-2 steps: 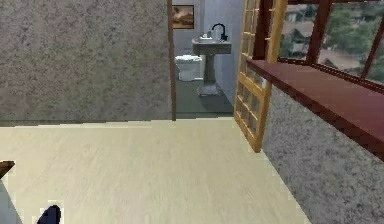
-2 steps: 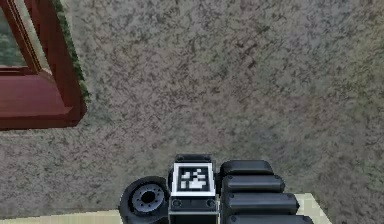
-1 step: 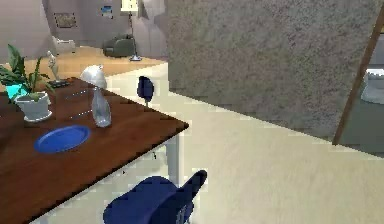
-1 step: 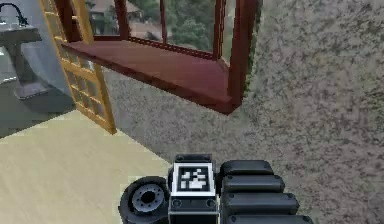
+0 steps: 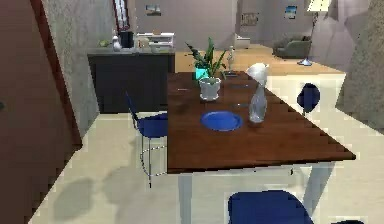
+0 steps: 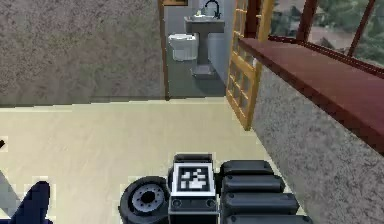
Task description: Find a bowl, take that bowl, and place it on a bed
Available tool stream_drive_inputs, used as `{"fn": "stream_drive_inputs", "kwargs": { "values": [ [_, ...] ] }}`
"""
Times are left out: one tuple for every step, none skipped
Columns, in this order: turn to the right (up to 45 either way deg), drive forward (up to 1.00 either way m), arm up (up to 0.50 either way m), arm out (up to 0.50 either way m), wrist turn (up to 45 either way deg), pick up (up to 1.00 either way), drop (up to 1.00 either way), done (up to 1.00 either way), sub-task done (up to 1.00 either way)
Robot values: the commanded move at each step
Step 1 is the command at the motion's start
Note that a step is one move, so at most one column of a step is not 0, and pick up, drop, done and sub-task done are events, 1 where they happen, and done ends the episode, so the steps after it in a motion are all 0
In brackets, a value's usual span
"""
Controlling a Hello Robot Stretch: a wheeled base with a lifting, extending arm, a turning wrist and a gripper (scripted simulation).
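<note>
In the forward view we see a dining room with a pale floor, and behind it a dark kitchen counter (image 5: 130,75) against the far wall. In the middle stands a long dark brown wooden table with white legs (image 5: 250,145). On it lies a flat round blue dish (image 5: 221,121), near the middle of the tabletop. It is the only bowl-like thing we see, but we cannot tell if it is a bowl or a plate. Just beside it, toward the forward view's right, stands a tall grey-white vase (image 5: 258,95). Behind the dish is a green plant in a white pot (image 5: 210,87). Blue padded chairs stand around the table: one at the left side (image 5: 152,125), one at the right side (image 5: 308,96) and one at the near end (image 5: 268,207). Far back there is a grey sofa (image 5: 293,46).

In the arm side view we see a beige floor and a rough grey wall (image 6: 80,50). An open wooden door (image 6: 243,70) leads to a bathroom with a white toilet (image 6: 182,45) and a white sink (image 6: 208,22). At the bottom edge is the dark arm (image 6: 250,195) with a white marked square (image 6: 195,178). Left of it is a black wheel (image 6: 146,199). We cannot make out the gripper's fingers, so we cannot tell how they stand or whether it holds anything.
</note>
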Motion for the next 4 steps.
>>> {"fn": "stream_drive_inputs", "kwargs": {
  "values": [
    [-45.0, 0.00, 0.00, 0.00, 0.0, 0.00, 0.00, 0.00, 0.00],
    [-6.0, 0.00, 0.00, 0.00, 0.0, 0.00, 0.00, 0.00, 0.00],
    [0.0, 0.20, 0.00, 0.00, 0.0, 0.00, 0.00, 0.00, 0.00],
    [45.0, 0.00, 0.00, 0.00, 0.0, 0.00, 0.00, 0.00, 0.00]
  ]
}}
